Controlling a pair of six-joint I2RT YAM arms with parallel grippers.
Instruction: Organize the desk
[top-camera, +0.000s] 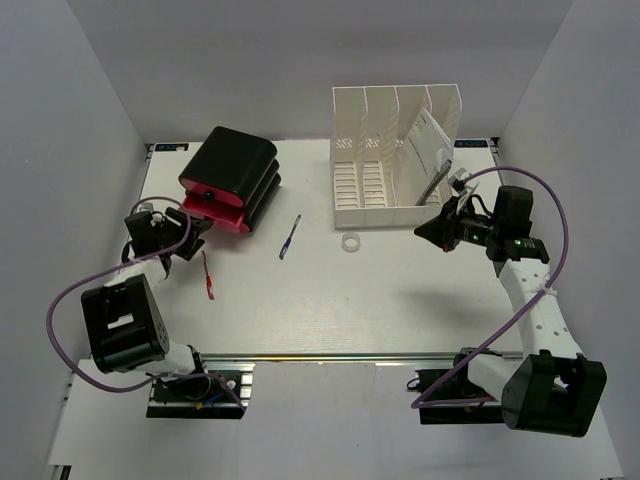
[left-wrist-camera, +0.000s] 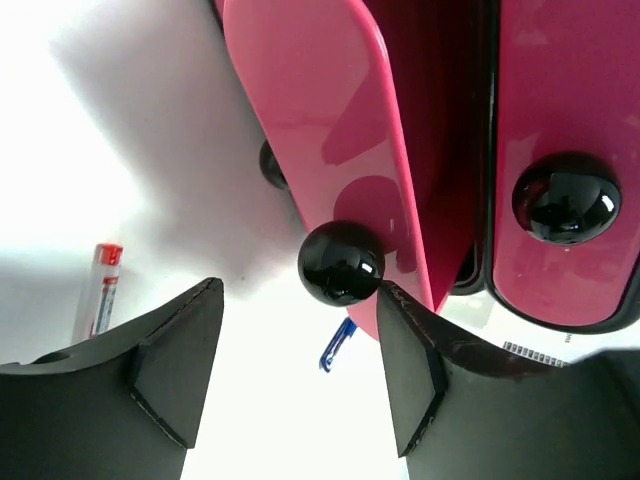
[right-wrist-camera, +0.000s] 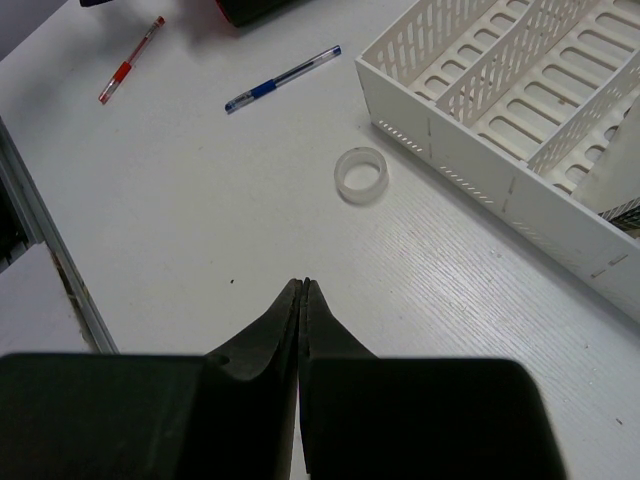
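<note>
The white desk (top-camera: 350, 300) holds a black drawer unit (top-camera: 235, 175) with pink fronts at the back left. My left gripper (top-camera: 192, 232) stands open at its pink front. In the left wrist view a black round knob (left-wrist-camera: 341, 262) of a tilted pink drawer front (left-wrist-camera: 330, 130) sits just beyond the open left gripper (left-wrist-camera: 300, 300), close to the right finger (left-wrist-camera: 415, 360), and nothing is gripped. My right gripper (top-camera: 432, 230) hovers shut and empty over bare desk by the rack's front right corner; its tips (right-wrist-camera: 303, 286) are pressed together.
A blue pen (top-camera: 290, 237), a red pen (top-camera: 208, 278) and a clear tape ring (top-camera: 350, 243) lie loose on the desk. The white slotted file rack (top-camera: 395, 160) at the back holds papers (top-camera: 428, 140). A silver rail (top-camera: 350, 357) runs along the near edge.
</note>
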